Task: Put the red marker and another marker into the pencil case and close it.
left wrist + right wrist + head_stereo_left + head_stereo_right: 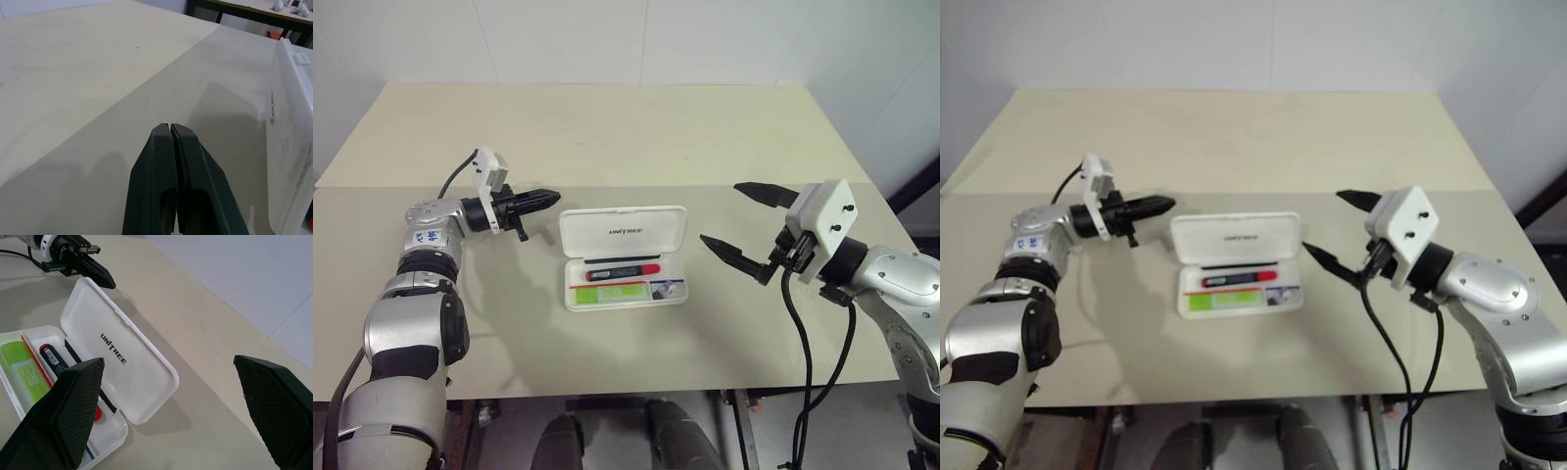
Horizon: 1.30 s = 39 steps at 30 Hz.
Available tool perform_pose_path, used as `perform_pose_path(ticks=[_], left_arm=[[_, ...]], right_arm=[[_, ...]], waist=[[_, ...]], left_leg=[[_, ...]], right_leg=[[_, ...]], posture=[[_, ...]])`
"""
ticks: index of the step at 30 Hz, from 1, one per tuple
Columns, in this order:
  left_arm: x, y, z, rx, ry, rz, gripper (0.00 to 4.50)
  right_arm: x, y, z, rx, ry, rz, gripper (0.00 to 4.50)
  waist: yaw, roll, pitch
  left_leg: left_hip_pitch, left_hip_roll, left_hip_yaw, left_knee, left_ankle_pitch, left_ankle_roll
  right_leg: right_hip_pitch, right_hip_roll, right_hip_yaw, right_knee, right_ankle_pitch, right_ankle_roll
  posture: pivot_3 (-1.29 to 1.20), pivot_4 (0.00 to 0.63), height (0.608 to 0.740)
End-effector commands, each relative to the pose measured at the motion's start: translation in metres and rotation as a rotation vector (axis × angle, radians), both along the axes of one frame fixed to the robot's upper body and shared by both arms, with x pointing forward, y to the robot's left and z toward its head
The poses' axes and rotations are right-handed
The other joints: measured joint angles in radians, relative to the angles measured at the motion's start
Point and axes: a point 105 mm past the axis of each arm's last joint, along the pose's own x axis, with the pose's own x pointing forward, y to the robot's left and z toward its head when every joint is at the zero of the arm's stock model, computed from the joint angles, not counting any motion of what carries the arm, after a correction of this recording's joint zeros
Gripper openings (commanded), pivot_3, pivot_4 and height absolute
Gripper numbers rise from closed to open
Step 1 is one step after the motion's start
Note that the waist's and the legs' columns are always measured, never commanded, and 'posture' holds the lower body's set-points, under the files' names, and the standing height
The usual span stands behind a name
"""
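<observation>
The pencil case (623, 232) is white with small dark lettering on its lid and a red stripe inside. The red marker (621, 273) has a black barrel and a bright red end. The highlighter (611, 293) is lime green. The table (607, 127) is pale beige

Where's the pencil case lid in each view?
Left eye view: the lid, raised behind the tray, centre.
Right eye view: centre, slightly left.
Left wrist view: white panel at the edge, seen from behind.
Right wrist view: open, lettering facing the camera.
Shared landmark: the shut left tool, beside the lid.
</observation>
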Motion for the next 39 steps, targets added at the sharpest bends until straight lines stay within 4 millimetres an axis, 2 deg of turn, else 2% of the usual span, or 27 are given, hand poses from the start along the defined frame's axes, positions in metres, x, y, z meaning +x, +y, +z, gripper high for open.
perform_pose_path(ticks=[1,6,11,13,18,21,26,39], left_arm=[[-0.002,-0.007,0.003,0.046,-0.021,-0.052,0.01],[-0.004,-0.023,-0.007,0.095,0.018,-0.119,0.01],[-0.001,-0.04,0.004,0.074,-0.022,-0.162,0.01],[-0.002,-0.044,0.006,0.079,-0.036,-0.189,0.01],[-0.006,-0.054,0.015,0.077,-0.069,-0.254,0.01],[-0.009,-0.058,0.017,0.083,-0.08,-0.295,0.01],[-0.017,-0.065,0.016,0.091,-0.086,-0.383,0.01],[-0.041,-0.082,-0.003,0.086,-0.041,-0.588,0.01]], right_arm=[[-0.002,0.002,0.008,-0.005,-0.042,0.016,4.5],[-0.005,-0.002,0.008,-0.007,-0.044,0.024,4.5],[-0.014,-0.017,0.014,0.089,-0.059,0.037,4.5],[-0.017,-0.024,0.01,0.087,-0.042,0.04,4.5],[-0.033,-0.039,0.011,0.19,0.018,0.143,4.5],[-0.039,-0.049,0.008,0.182,0.07,0.199,4.5],[-0.037,-0.06,0.007,0.154,0.106,0.235,4.5],[-0.05,-0.057,-0.004,0.18,0.212,0.35,4.5]], waist=[[0.001,0.0,0.0],[0.001,0.0,0.0],[0.005,0.0,0.0],[0.01,0.0,0.0],[0.014,0.0,0.0],[0.017,0.0,0.0],[0.019,0.0,0.0],[0.021,0.0,0.0]], left_leg=[[0.0,0.0,0.0,0.0,0.0,0.0],[0.0,0.0,0.0,0.0,0.0,0.0],[0.0,0.0,0.0,0.0,0.0,0.0],[0.0,-0.001,0.0,0.0,0.0,0.0],[0.0,-0.001,0.0,0.001,0.0,0.0],[0.001,-0.001,0.0,0.001,0.0,0.0],[0.001,-0.001,0.0,0.002,0.0,0.0],[0.001,-0.001,0.0,0.003,0.0,0.0]], right_leg=[[0.0,0.0,0.0,0.0,0.0,0.0],[0.0,0.0,0.0,0.0,0.0,0.0],[0.0,0.0,0.0,0.0,0.0,0.0],[0.0,0.0,0.0,0.0,0.0,0.001],[0.001,0.0,0.0,0.0,0.001,0.001],[0.002,0.0,0.001,0.0,0.001,0.001],[0.002,0.0,0.001,0.0,0.001,0.002],[0.002,0.0,0.002,0.0,0.002,0.003]], posture=[[0.0,0.15,0.74],[0.0,0.15,0.74],[0.0,0.15,0.74],[0.0,0.15,0.74],[0.0,0.15,0.74],[0.0,0.15,0.74],[0.0,0.15,0.74],[0.0,0.15,0.74]])
